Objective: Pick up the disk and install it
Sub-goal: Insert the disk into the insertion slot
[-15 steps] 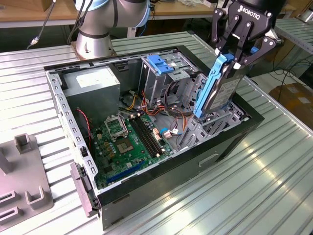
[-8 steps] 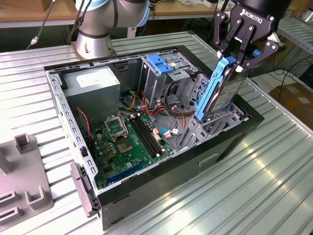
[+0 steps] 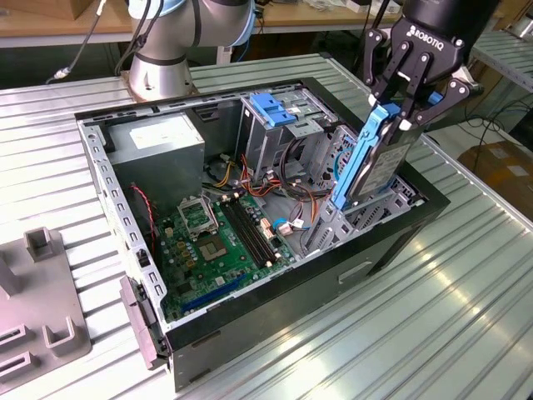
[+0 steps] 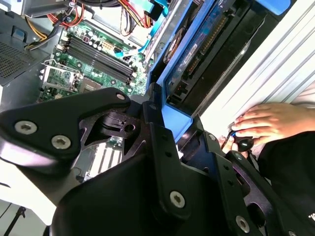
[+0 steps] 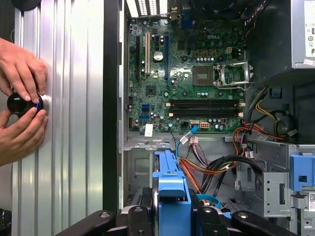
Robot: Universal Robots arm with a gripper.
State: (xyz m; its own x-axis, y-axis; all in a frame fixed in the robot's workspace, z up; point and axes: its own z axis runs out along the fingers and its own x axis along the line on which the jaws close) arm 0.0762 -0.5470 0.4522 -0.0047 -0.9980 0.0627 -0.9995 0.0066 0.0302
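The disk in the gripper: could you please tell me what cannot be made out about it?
- Exterior view: the disk has its lower end behind the drive cage; seating unclear.
- First wrist view: the gripper and picture edge cover most of it.
- Second wrist view: the edge cuts off its far end.

You're looking at robotics lab or workshop bench. Signs: open computer case (image 3: 391, 242) on ribbed metal table (image 3: 466, 283), motherboard (image 3: 218, 242) exposed. Robot arm base (image 3: 162, 71) stands just behind case. Wooden workbench (image 3: 50, 21) beyond it. Grey slotted fixture (image 3: 50, 308) near case, exterior view's left. Cardboard box (image 3: 500, 167) past table edge, exterior view's right.
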